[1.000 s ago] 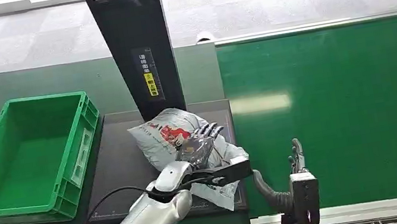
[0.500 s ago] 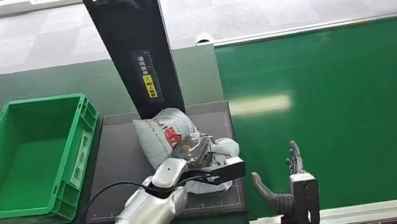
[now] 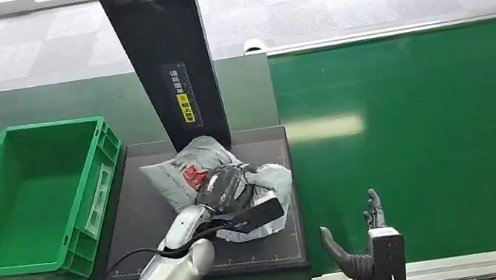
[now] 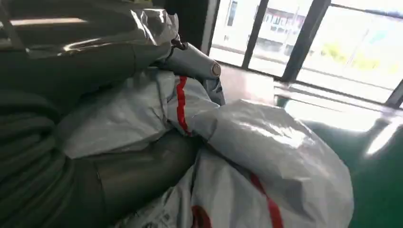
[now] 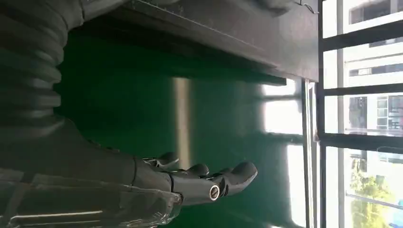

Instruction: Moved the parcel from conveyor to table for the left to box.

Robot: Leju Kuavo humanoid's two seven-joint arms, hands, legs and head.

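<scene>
Grey plastic is bunching under the left hand, whose fingers are clamping down over the parcel on the dark tabletop — probably to carry it to the green box beside it. The right hand is hovering open, holding nothing, over the conveyor.
</scene>
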